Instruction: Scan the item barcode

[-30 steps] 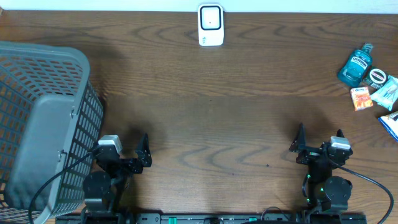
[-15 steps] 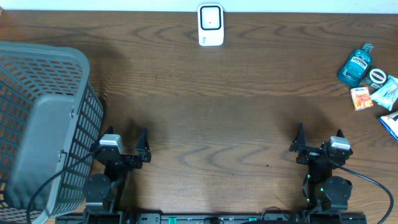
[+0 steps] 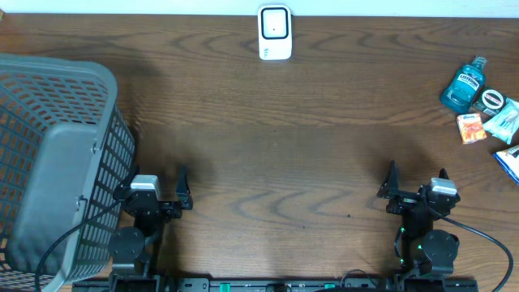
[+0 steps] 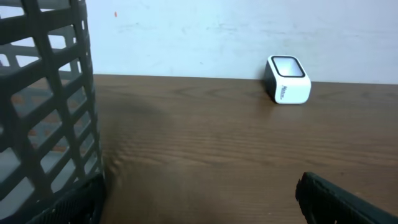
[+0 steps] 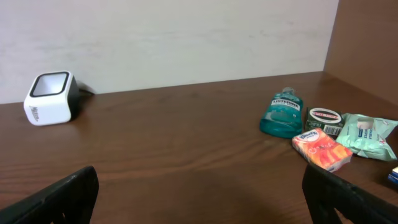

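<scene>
At the table's far right edge lies one blue mouthwash bottle (image 3: 463,86), its long axis diagonal and its cap aimed at the far edge. Just beside it sit one round tin (image 3: 491,100), one orange packet (image 3: 470,128) and one green pack (image 3: 504,120). One white scanner (image 3: 275,32) stands mid-back and one grey basket (image 3: 49,69) far left. Left gripper (image 3: 156,181) and right gripper (image 3: 417,174) both gape empty.
</scene>
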Action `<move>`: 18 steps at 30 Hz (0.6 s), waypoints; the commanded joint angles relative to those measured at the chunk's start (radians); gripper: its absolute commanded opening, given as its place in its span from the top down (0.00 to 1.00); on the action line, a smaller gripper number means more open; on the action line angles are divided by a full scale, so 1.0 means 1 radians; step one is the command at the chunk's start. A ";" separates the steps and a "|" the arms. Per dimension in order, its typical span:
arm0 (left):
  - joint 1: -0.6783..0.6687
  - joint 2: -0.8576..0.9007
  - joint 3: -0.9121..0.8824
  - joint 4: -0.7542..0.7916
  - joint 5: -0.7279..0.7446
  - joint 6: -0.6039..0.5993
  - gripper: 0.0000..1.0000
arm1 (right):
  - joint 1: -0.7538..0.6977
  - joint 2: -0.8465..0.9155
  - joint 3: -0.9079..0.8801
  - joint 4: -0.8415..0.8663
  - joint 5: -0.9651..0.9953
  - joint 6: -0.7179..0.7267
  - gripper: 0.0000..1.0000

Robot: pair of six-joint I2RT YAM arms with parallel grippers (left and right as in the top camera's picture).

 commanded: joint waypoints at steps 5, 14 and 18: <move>0.005 -0.008 -0.030 -0.014 -0.010 0.009 0.02 | -0.002 -0.006 -0.001 -0.005 -0.003 -0.012 0.01; 0.005 -0.009 -0.030 -0.013 -0.010 0.010 0.02 | -0.002 -0.006 -0.001 -0.005 -0.003 -0.012 0.01; 0.005 -0.009 -0.030 -0.013 -0.010 0.010 0.02 | -0.002 -0.006 -0.001 -0.005 -0.003 -0.012 0.01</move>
